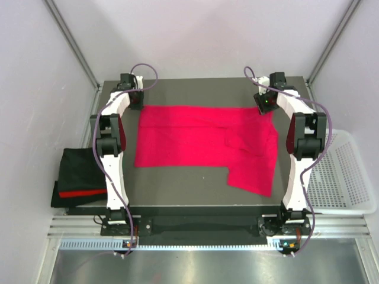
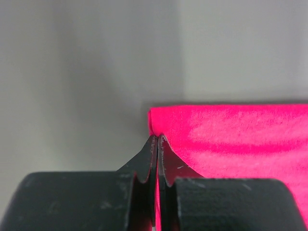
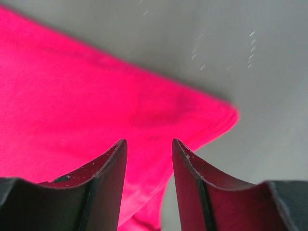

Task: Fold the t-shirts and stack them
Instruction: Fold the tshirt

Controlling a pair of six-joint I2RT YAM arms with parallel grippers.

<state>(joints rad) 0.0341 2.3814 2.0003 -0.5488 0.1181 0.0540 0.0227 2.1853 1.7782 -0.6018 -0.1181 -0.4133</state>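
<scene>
Your magenta t-shirt (image 1: 201, 139) lies flat across the far half of the bench (image 1: 177, 189), its far edge close to the bench's far edge. Its right part reaches farther toward the near edge. Bare bench runs from the shirt's near edge to the near edge, and a narrower strip lies along the left edge.

Your left pincer (image 2: 157, 139) is closed tight on the shirt's far left corner, with a sliver of cloth showing between its fingers. Your right pincer (image 3: 149, 144) stands about half open over the far right corner, gripping nothing.

The folded black and red pile (image 1: 80, 177) sits off the bench's left edge, partly hidden by your left arm. The white basket (image 1: 343, 177) sits just off the right edge.
</scene>
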